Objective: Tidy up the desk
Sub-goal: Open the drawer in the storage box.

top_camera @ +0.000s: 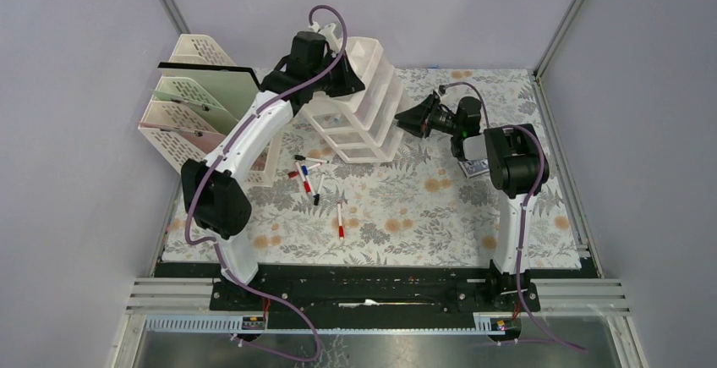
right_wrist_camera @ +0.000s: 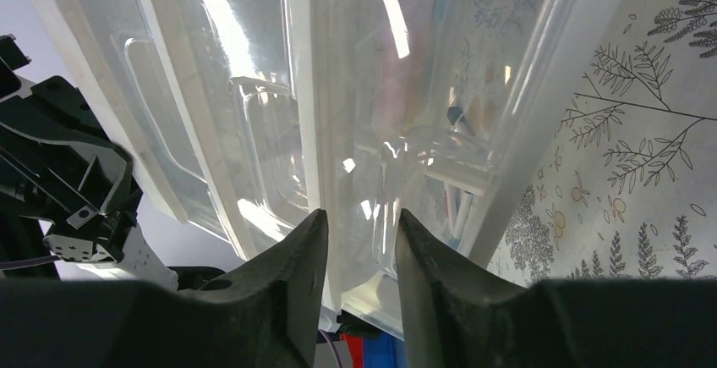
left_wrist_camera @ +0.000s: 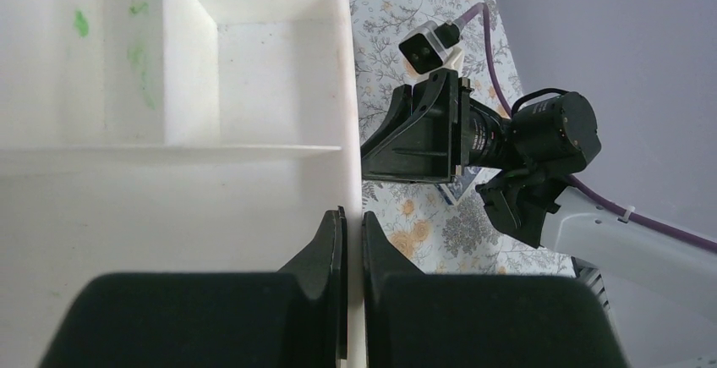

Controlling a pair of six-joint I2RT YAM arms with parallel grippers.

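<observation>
Left gripper [left_wrist_camera: 353,216] pinched the rim of the white drawer unit [left_wrist_camera: 169,199]. Right gripper [right_wrist_camera: 359,216] stood part-spread astride its clear drawer front [right_wrist_camera: 397,131]. Beneath both lay the desk [top_camera: 406,207], flat, long axis running left to right.

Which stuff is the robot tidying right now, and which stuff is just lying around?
In the job: the desk; the white drawer unit, with both arms' jaws at it; the loose pens, probably next.
Just standing by: the file rack with its folders.
</observation>
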